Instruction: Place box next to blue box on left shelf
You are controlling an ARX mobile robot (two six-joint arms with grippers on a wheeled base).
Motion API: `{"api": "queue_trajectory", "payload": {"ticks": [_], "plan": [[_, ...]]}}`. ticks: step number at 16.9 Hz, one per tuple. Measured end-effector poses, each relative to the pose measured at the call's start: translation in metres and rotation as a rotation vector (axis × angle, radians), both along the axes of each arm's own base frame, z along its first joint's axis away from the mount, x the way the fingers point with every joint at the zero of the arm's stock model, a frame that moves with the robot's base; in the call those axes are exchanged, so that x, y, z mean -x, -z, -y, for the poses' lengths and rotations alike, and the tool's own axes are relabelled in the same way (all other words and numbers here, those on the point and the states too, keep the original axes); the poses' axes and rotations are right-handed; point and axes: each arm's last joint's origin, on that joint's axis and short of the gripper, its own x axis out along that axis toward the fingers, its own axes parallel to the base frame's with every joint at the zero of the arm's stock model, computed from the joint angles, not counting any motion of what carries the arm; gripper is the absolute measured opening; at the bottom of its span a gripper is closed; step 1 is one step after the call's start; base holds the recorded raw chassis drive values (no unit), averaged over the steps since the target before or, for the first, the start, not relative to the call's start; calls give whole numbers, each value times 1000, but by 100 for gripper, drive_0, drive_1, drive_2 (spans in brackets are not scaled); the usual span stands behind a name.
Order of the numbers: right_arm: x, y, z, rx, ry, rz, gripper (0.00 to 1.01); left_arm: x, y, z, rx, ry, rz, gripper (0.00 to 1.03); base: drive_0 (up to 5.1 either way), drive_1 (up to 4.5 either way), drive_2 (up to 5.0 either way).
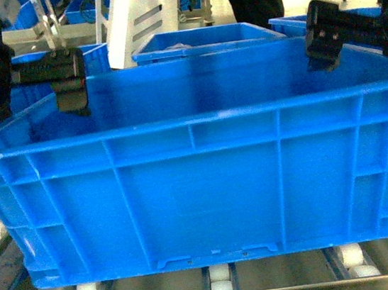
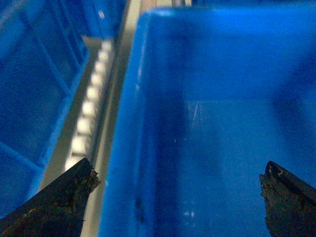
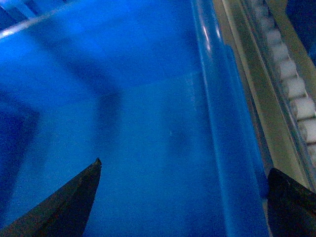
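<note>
Your crate (image 1: 199, 180) sits on the left shelf's rollers (image 1: 219, 279), another blue crate (image 2: 34, 98) just beside it on the left. Both grippers, left (image 1: 70, 82) and right (image 1: 324, 45), are spread wide, each straddling a side wall. Pull out crooked and a finger could snag the rim and drag it off line.

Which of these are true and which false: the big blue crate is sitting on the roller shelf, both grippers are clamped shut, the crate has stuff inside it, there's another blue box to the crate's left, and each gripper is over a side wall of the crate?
1. The box sits on the left shelf with white rollers. True.
2. Both grippers are clamped shut. False: the left gripper and the right gripper both have their fingers spread wide, one finger on each side of a crate wall.
3. The box holds items. False: the visible floor is bare and smooth.
4. Another blue box stands to the left of it. True, across a roller lane.
5. Each gripper is over a side wall. True.
</note>
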Motion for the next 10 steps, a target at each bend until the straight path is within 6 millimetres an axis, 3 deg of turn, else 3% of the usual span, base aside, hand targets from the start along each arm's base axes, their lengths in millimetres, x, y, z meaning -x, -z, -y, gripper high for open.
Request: {"api": "queue_trajectory", "payload": {"ticks": [3, 5, 7, 9, 10], "plan": [[7, -23, -6, -22, -33, 89, 98, 0, -18, 0, 20, -26, 138, 98, 0, 0, 0], [7, -22, -9, -3, -22, 124, 98, 1, -14, 1, 30, -33, 171, 98, 0, 0, 0], [8, -28, 2, 35, 80, 251, 98, 6, -14, -1, 41, -52, 194, 98, 0, 0, 0], [9, -25, 8, 76, 110, 248, 98, 7, -14, -3, 42, -63, 192, 98, 0, 0, 0], [9, -25, 8, 89, 105, 328, 95, 8, -13, -5, 55, -40, 314, 93, 0, 0, 0]]}}
